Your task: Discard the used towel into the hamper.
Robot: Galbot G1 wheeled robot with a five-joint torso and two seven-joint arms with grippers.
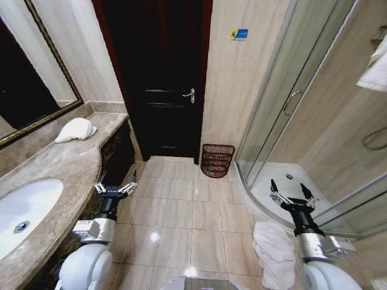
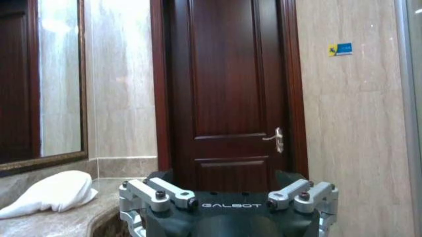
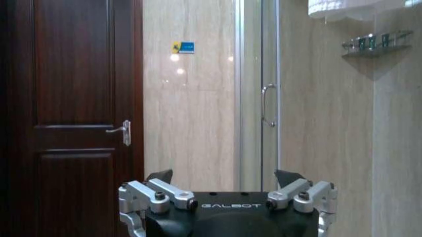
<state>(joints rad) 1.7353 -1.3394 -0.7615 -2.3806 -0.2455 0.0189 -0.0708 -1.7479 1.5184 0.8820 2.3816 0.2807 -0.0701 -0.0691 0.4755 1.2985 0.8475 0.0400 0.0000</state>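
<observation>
A crumpled white towel lies on the stone counter at my left, far end; the left wrist view has this towel too. The hamper, a dark reddish-brown wire basket, stands on the floor against the wall beside the door. My left gripper hangs open over the floor next to the counter's edge, well short of the towel. My right gripper is open and holds nothing, near the shower's curved rim, with its fingertips spread wide apart.
A dark wooden door is shut straight ahead. A glass shower cabin fills the right side. A white cloth lies on the floor by my right arm. A sink is set in the counter. The tiled floor between is open.
</observation>
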